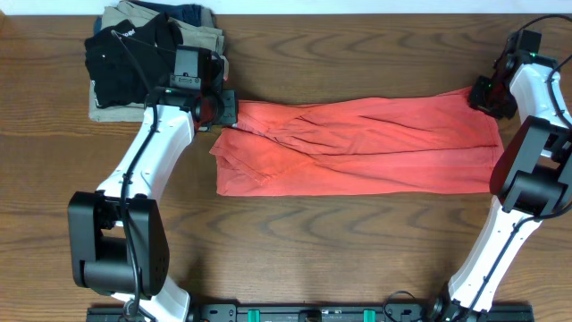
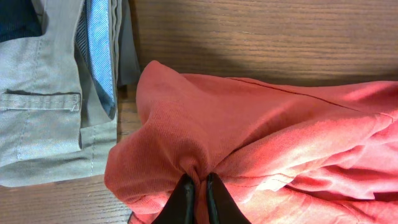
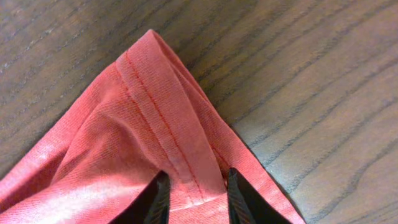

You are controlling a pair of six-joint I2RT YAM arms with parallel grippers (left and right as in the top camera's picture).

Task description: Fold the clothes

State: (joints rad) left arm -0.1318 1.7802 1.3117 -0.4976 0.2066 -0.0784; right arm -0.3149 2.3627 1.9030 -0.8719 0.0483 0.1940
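The coral-red T-shirt (image 1: pixel 357 143), the clothes, lies in a long band across the middle of the table, creased toward its left end. My left gripper (image 1: pixel 228 112) sits at the band's far left corner. In the left wrist view it (image 2: pixel 199 180) is shut on a bunched pinch of the red cloth (image 2: pixel 249 124). My right gripper (image 1: pixel 478 97) is at the far right corner. In the right wrist view its jaws (image 3: pixel 197 174) stand a little apart, astride the stitched hem of the corner (image 3: pixel 143 106), which lies flat on the wood.
A pile of folded clothes sits at the back left, just behind the left gripper: a black garment (image 1: pixel 125 58) on khaki trousers (image 1: pixel 201 36). The left wrist view shows the khaki trousers (image 2: pixel 43 93) close beside the shirt's corner. Bare wood lies in front of the shirt.
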